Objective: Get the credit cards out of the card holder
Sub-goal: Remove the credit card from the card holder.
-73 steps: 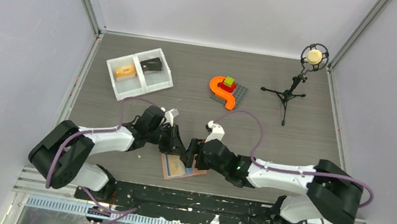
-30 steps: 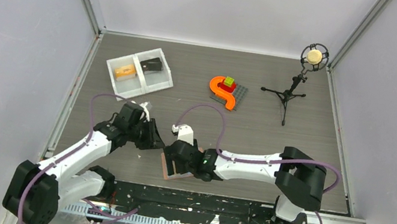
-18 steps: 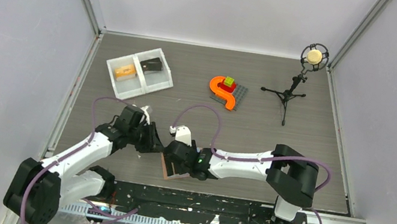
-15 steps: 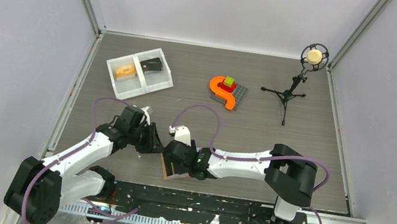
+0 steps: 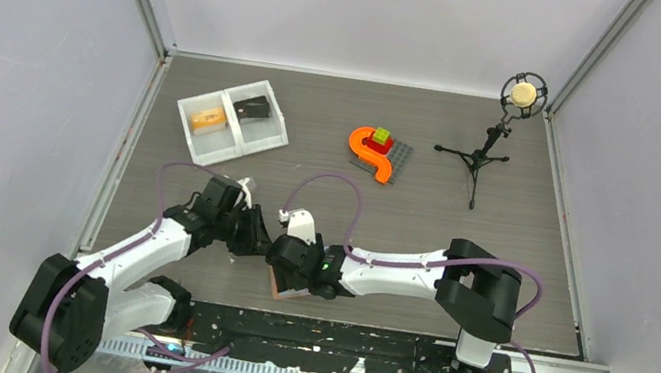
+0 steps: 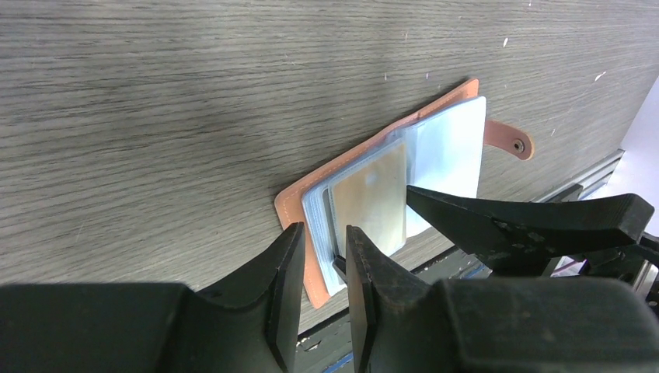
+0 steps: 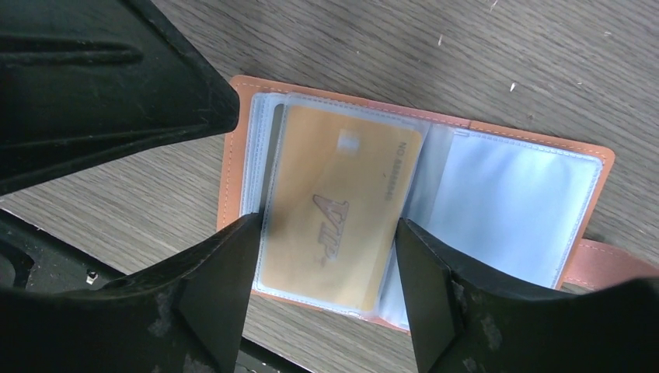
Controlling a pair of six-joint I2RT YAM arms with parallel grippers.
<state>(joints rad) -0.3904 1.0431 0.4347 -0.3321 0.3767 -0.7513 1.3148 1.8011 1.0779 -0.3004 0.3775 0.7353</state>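
Now the salmon-brown bi-fold card holder (image 7: 513,202) lies open on the grey wooden tabletop (image 6: 155,93). The right gripper (image 7: 328,224) has its jaws spread astride the gold plastic card (image 7: 338,186), while the left gripper (image 6: 324,231) has its jaws part open by the holder's edge.

From above, the salmon-brown bi-fold card holder (image 5: 277,286) lies mostly under the black two-finger right gripper (image 5: 278,261), only a corner showing. The rest vanishes behind the black right gripper, so any pinch cannot be told. The contents of the white two-compartment tray (image 5: 234,130) are too small to name.
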